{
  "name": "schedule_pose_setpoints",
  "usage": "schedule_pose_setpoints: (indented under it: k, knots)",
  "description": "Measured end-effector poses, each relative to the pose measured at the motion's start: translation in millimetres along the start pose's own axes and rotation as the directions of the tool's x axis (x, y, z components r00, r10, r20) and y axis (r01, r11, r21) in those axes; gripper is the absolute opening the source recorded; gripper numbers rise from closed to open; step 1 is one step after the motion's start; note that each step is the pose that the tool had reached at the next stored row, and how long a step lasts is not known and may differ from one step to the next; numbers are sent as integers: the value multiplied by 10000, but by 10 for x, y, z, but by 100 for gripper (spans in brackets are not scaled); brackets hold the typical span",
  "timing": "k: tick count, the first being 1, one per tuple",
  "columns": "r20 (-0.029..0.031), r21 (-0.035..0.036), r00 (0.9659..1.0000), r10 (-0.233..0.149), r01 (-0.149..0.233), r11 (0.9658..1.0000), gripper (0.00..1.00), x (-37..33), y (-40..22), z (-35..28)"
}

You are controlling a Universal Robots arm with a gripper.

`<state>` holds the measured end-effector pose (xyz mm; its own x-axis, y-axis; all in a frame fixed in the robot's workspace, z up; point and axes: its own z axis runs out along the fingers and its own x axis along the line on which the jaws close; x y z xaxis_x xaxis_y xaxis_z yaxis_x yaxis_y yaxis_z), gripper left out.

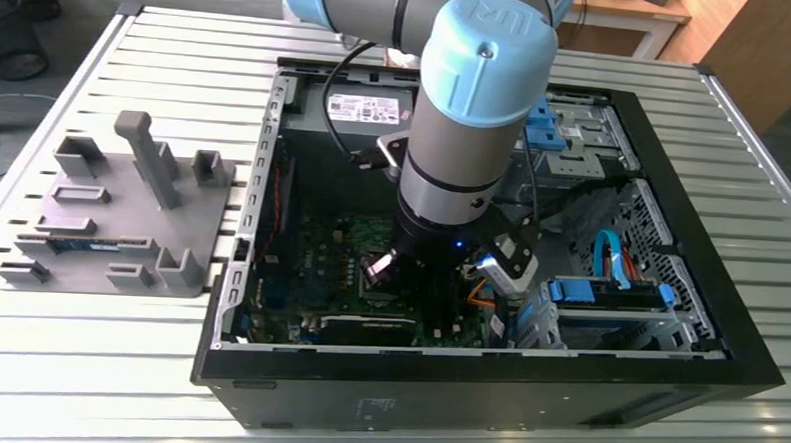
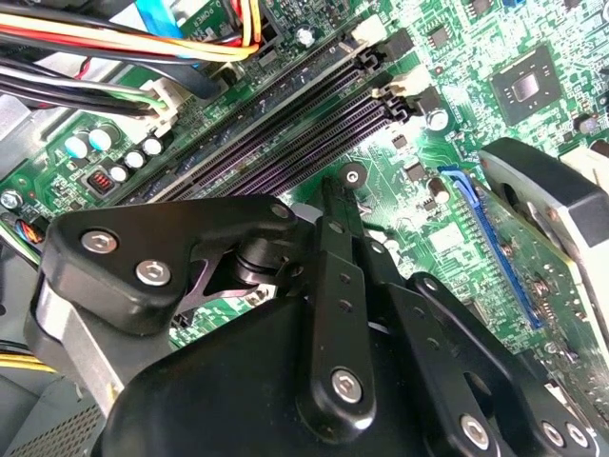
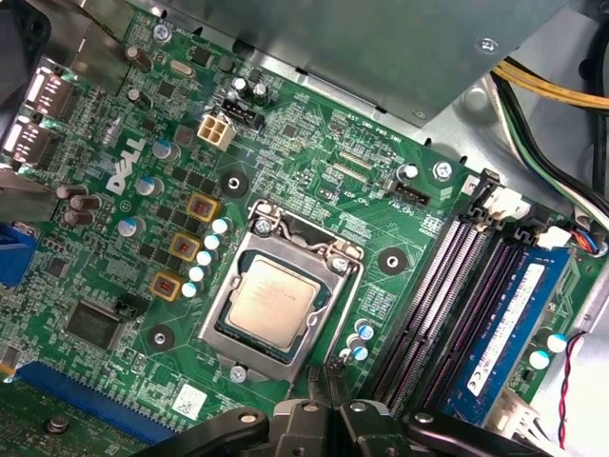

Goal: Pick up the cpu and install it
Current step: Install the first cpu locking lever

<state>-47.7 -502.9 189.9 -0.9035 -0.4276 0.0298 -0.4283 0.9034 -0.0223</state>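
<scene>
Your slatted table (image 1: 69, 367) is carrying an open case (image 1: 495, 386); arm is reaching down inside, gripper (image 3: 333, 386) closed empty beside the seated cpu (image 3: 276, 300).

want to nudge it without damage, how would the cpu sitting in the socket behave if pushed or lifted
The cpu is a thin flat square with a metal top, so it is probably stiff and light. It lies flat in the socket frame, so a sideways push would likely be stopped by the frame. Its smooth top and thin edges probably give the gripper little to hold.
</scene>
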Motion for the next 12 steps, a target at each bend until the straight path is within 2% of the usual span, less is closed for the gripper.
schedule_pose_setpoints:
  k: [7, 12]
  knots:
    - [2, -2, 10000, 0, 0, 10000, 11, -15, -8, 1]
    - [21, -44, 10000, -10, 10, 10000, 11, -19, -11, -1]
